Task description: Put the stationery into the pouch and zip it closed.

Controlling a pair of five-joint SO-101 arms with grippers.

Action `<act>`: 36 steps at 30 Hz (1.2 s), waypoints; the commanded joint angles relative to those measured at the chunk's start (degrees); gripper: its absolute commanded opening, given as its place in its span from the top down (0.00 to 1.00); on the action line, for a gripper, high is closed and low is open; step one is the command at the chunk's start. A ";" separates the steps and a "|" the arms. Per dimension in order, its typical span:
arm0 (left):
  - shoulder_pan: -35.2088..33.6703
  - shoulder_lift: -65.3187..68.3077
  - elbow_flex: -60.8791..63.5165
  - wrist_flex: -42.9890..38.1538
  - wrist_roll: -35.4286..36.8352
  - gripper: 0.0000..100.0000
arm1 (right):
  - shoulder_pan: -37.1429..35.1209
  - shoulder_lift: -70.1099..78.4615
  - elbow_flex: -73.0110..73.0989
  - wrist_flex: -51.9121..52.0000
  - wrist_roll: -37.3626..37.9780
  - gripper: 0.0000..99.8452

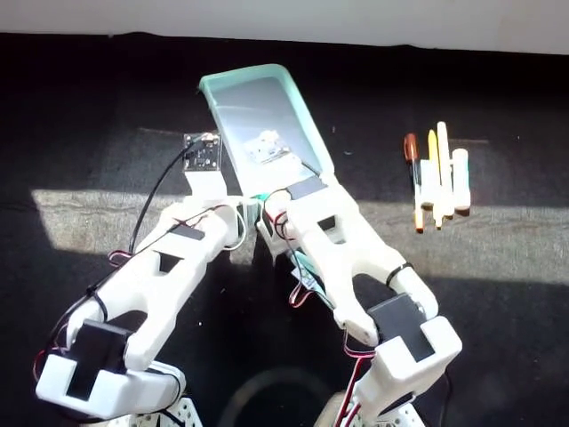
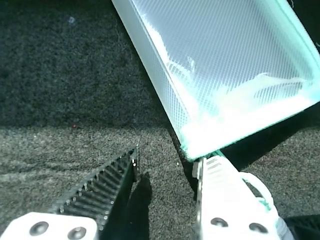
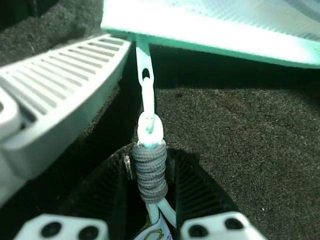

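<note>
Probably, with the right gripper clamped on the grey-wound zip-pull cord, the left gripper, gaping beside the corner of the mint-green translucent pouch, should pin it before any tug; the coloured pens lie well apart beyond.

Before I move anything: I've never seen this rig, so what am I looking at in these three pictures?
Two small robot arms sit side by side at a table. The high view looks down on both, and each wrist view comes from a camera riding on one arm. On the dark mat are a teal pouch and, apart on the right arm's side, a bunch of pens. The right end effector is shut on the pouch's zipper pull. The left end effector is open and holds nothing, close by the pouch's near corner.
</note>
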 commanded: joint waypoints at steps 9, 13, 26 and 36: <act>-2.15 -7.69 -3.56 4.31 -0.79 0.99 | 3.30 -2.24 -3.74 2.24 0.62 0.99; -5.05 -13.93 -3.38 11.34 -0.97 0.99 | 7.96 -8.57 -6.55 3.56 0.62 0.99; -7.43 -40.13 -3.65 25.49 -1.05 0.99 | 11.21 -28.18 -7.16 9.01 4.57 0.99; -9.45 -57.10 -3.74 36.31 -1.05 0.99 | 16.31 -45.58 -7.08 12.53 4.66 0.99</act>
